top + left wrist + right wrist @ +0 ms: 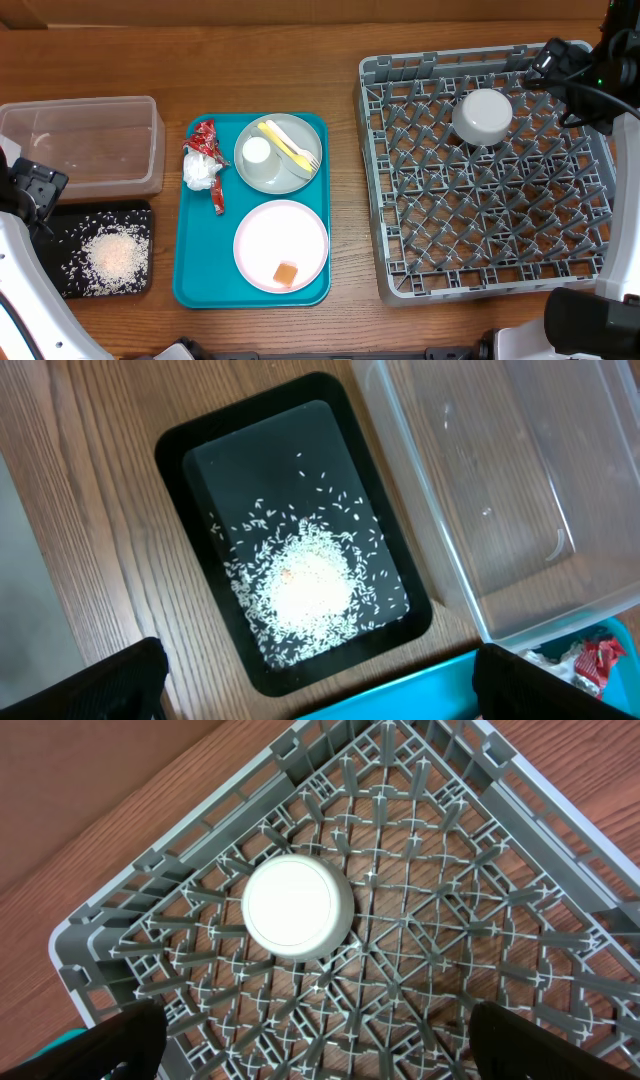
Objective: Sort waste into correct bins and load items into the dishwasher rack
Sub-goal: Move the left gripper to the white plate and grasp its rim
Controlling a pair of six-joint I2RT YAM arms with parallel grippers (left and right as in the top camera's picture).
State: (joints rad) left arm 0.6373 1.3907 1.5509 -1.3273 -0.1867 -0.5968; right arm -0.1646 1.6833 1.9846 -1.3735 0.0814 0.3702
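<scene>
The dishwasher rack (370,150) stands at the right with a white bowl (483,117) upside down in it. My right gripper (565,68) hovers open over its far corner, looking down on the bowl (298,907) and the rack (470,920). At the left, my open left gripper (35,190) hangs over the black tray (260,460), which holds rice (305,580), beside the empty clear tub (500,480). The teal tray (200,250) carries a red wrapper (208,135), a napkin (200,170), a grey plate (270,178) with a cup (257,151) and fork and spoon (290,145), and a white plate (270,235) with an orange cube (286,273).
The teal tray lies between the bins and the rack, close to the black tray's right edge. Bare wooden table shows between the teal tray and the rack. Both arms' bases rise at the near table edge.
</scene>
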